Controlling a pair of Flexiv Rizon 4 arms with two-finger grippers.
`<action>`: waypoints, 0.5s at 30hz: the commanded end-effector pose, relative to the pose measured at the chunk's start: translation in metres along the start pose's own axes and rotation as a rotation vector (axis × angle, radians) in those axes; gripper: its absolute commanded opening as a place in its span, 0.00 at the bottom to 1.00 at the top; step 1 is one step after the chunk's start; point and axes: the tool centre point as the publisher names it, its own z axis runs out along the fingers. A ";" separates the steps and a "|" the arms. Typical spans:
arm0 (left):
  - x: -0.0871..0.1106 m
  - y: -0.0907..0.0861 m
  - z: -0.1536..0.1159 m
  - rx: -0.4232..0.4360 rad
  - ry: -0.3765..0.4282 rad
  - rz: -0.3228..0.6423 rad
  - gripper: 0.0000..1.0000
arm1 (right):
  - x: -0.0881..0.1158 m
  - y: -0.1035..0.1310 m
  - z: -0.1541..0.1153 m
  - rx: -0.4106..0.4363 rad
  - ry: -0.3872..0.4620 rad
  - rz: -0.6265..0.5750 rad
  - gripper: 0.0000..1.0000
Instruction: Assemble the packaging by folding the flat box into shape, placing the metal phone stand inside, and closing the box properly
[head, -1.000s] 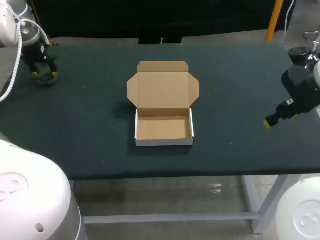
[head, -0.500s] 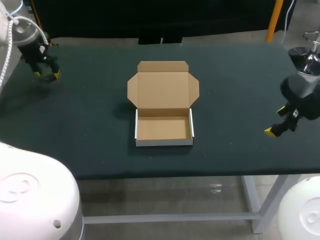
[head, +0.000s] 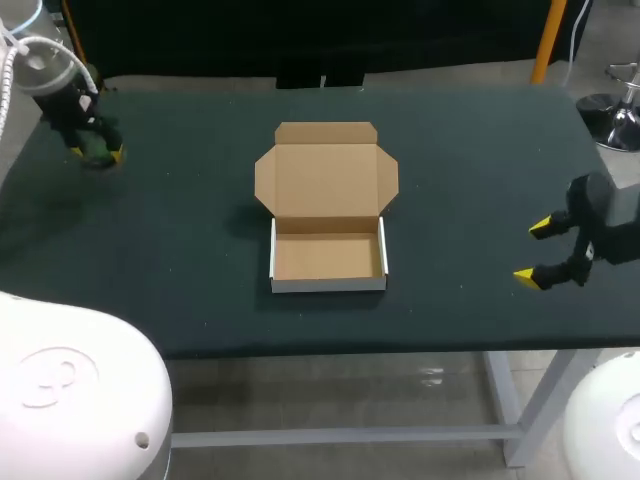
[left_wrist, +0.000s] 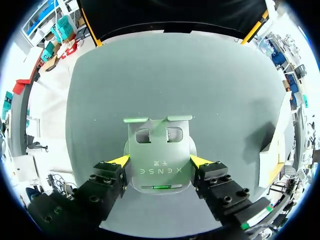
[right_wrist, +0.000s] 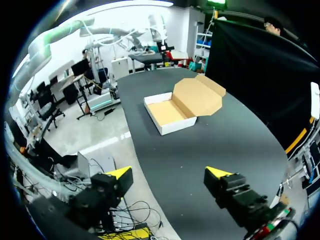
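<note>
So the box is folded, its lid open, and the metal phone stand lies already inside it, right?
Not quite. The box is folded with its lid open, but it is empty. The metal phone stand is held above the table in the left hand, as the left wrist view shows.

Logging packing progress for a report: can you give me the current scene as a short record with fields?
box: brown cardboard box, tray folded up, lid open, empty, centre of dark green table
stand: grey metal phone stand, at table's far left corner
left pincer: shut on the stand's two sides
right pincer: open, empty, over table's right edge
left to do: stand into box, close lid
</note>
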 end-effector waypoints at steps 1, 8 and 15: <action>0.006 0.013 -0.015 0.046 -0.023 0.000 0.00 | -0.011 0.002 0.020 -0.008 0.025 -0.004 1.00; 0.007 0.021 -0.023 0.052 -0.034 0.001 0.00 | -0.013 0.002 0.042 0.020 0.062 -0.007 1.00; 0.009 0.030 -0.027 0.053 -0.034 0.004 0.00 | -0.015 0.001 0.056 0.045 0.044 -0.011 1.00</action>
